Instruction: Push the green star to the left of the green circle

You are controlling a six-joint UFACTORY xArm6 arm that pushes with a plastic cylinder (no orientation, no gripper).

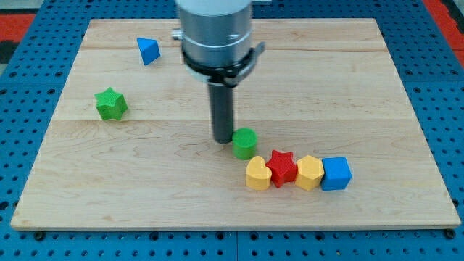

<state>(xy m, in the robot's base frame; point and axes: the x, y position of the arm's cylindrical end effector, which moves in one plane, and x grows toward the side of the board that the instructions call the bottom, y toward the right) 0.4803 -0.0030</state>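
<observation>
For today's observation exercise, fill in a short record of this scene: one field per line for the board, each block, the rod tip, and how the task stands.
board: wooden table top
green star: view's left, alone
green circle: near centre
my tip: just left of the green circle, close beside it
blue triangle: upper left
bottom row, left to right: yellow heart, red star, yellow hexagon, blue cube
task state: star is already left of the circle, but far off

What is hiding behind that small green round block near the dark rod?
Only bare wooden board shows behind the green circle, toward the view's top. My tip stands just to its left. The patch right behind the block is covered by it.
</observation>
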